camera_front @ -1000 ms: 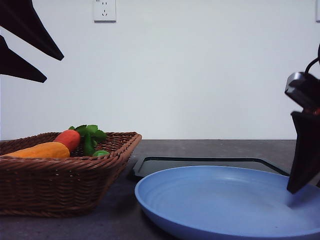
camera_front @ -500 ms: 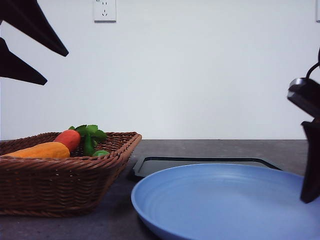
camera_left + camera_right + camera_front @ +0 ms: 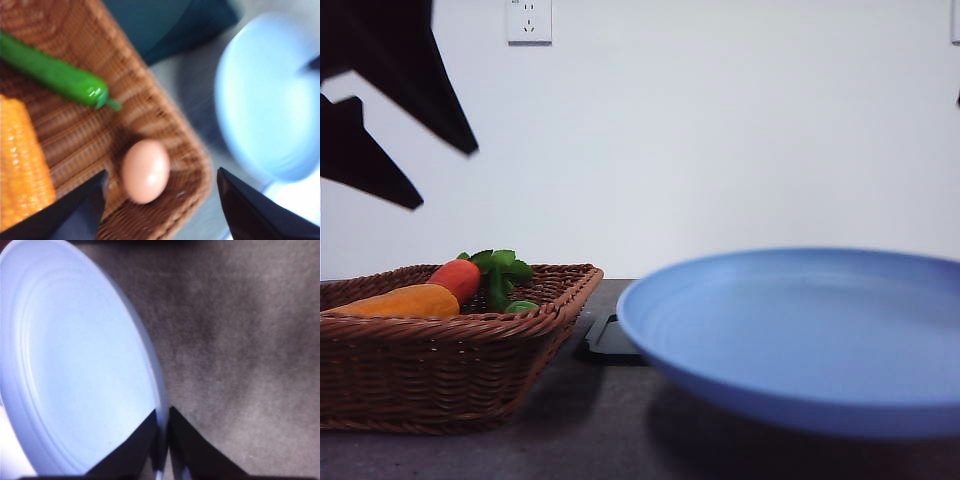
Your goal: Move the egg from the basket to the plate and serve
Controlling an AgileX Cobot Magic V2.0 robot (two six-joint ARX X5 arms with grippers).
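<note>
Dark mottled surface [image 3: 240, 340] lies beneath the lifted light-blue round plate [image 3: 800, 330], pinched at its rim by the right pincer [image 3: 162, 440]; it could slip. Small brown-pink egg [image 3: 145, 170] lies in the woven wicker basket [image 3: 175, 130], below the gaping left pincer [image 3: 160, 200] fingers.
</note>
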